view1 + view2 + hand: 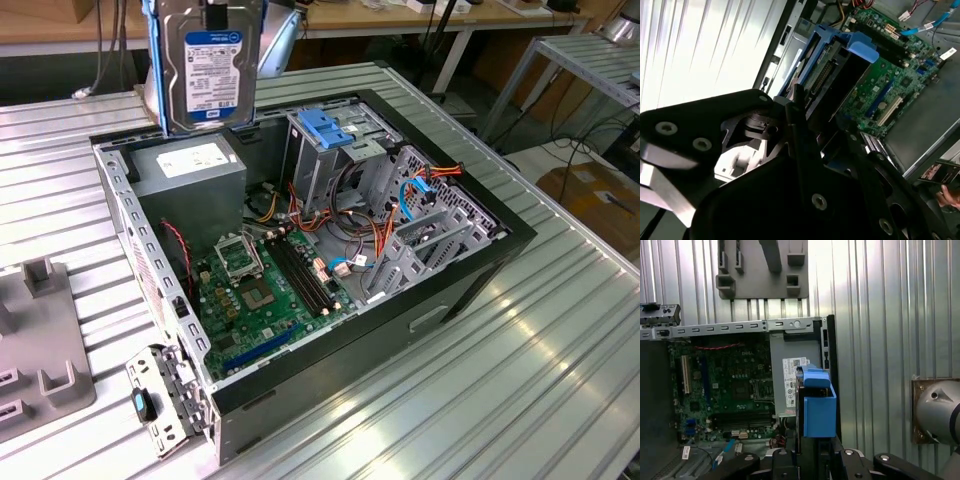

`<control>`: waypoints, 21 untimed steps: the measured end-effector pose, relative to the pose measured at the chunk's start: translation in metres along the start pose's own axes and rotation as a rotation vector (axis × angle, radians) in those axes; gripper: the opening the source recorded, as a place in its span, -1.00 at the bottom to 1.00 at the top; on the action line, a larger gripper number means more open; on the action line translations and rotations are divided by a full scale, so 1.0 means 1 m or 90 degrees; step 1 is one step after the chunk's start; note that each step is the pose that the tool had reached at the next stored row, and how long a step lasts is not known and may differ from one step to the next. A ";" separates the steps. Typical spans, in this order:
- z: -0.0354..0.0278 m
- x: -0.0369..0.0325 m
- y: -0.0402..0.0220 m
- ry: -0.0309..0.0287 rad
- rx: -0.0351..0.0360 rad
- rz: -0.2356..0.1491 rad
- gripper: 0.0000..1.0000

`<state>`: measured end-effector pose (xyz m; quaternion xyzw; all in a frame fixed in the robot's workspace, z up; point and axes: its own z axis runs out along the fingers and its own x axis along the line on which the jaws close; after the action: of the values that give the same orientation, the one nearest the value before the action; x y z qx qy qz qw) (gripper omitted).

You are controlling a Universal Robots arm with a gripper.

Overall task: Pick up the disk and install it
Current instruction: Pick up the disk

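The disk (pixel 210 75) is held upright in the closed claw (pixel 215 14), above the power supply (pixel 190 165) of the open computer case (pixel 480 262). The carrying step is judged under way; alignment with the drive cage (pixel 312 170) is needed.

The exterior view's upper edge cuts off the top of the disk (pixel 210 70). In the second wrist view the gripper (pixel 807 125) hides its held end.
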<state>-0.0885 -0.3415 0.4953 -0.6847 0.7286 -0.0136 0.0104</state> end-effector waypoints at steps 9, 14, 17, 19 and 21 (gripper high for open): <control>0.0016 -0.0028 -0.0459 0.0000 0.0001 0.000 -0.30; 0.0017 -0.0031 -0.0504 0.0000 0.0000 0.000 -0.30; 0.0017 -0.0032 -0.0510 0.0000 0.0000 0.000 -0.30; 0.0017 -0.0032 -0.0510 0.0000 0.0000 0.000 -0.30; 0.0018 -0.0032 -0.0511 0.0000 0.0000 0.000 -0.30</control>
<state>-0.0373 -0.3415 0.4952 -0.6847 0.7286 -0.0136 0.0104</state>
